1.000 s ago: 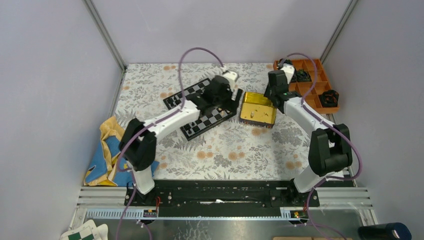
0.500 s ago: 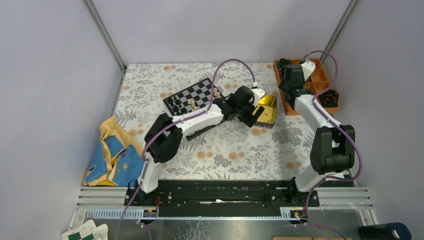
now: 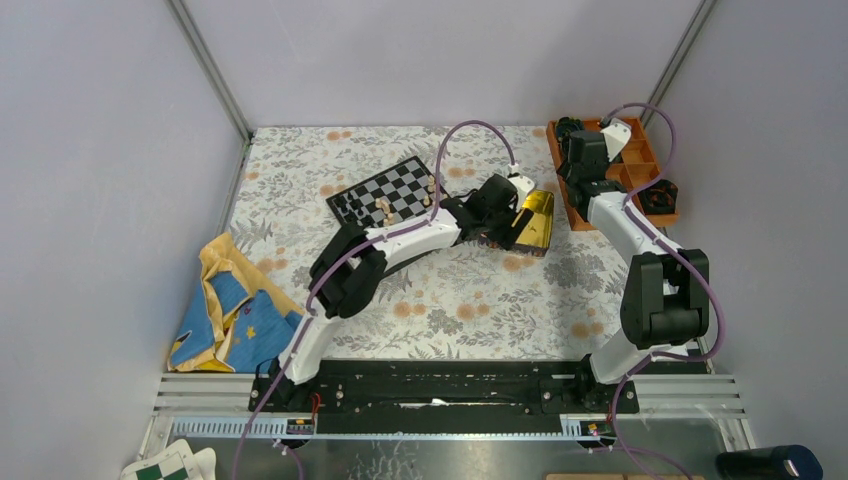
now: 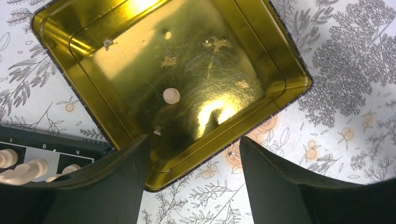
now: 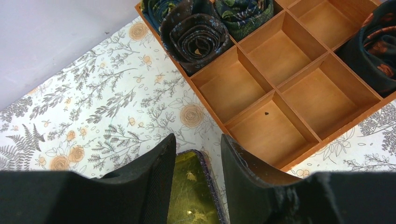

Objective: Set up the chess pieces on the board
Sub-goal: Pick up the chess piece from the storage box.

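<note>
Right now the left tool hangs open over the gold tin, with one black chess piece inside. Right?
No: the chess piece in the gold tin is light tan, not black, as the left wrist view shows. The left tool does hang open over it.

A small black-and-grey checkered chessboard (image 3: 392, 193) lies left of a shiny gold rectangular tin (image 3: 537, 222), which holds one light tan chess piece (image 4: 171, 95). An orange compartment tray (image 5: 275, 91) sits right of the tin, farther back.

Board (image 3: 385, 190) lies flat, askew, at far centre; tan pieces (image 3: 383, 208) stand on it. One tan piece (image 4: 171, 95) lies inside the tin (image 4: 261, 51).
</note>
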